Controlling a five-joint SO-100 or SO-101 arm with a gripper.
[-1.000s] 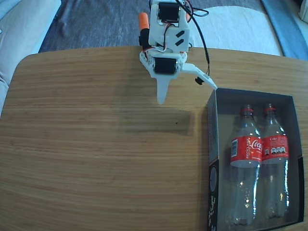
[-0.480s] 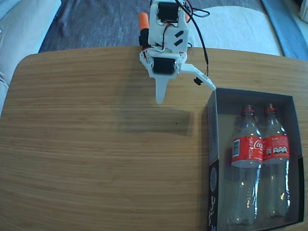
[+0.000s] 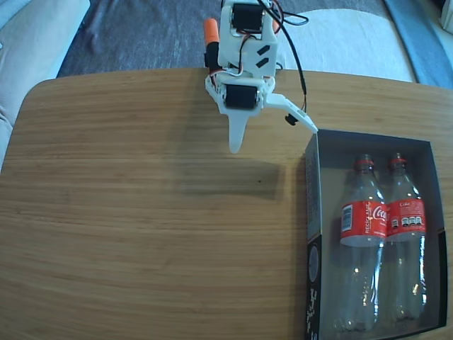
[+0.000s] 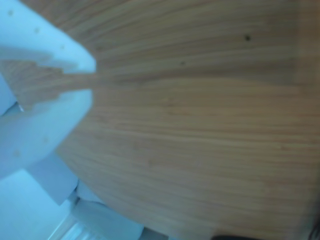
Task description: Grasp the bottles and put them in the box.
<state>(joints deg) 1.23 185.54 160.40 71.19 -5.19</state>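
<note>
Gripper point(image 3: 272, 134): mine, empty, fingers shut above bare table point(image 3: 141, 212).
Bottles point(image 3: 362, 234), point(image 3: 404, 227): both lying side by side inside box point(image 3: 313, 212), just right of gripper in fixed view.
Risk: my camera mount hangs near the box corner; a careless swing could knock it.

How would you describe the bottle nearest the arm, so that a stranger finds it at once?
In the fixed view, look at the dark box on the wooden table's right side. Two clear bottles with red labels lie in it side by side, necks toward the arm. Take the left bottle: its label shows the white Coca-Cola script, while the right bottle shows small print.
</note>
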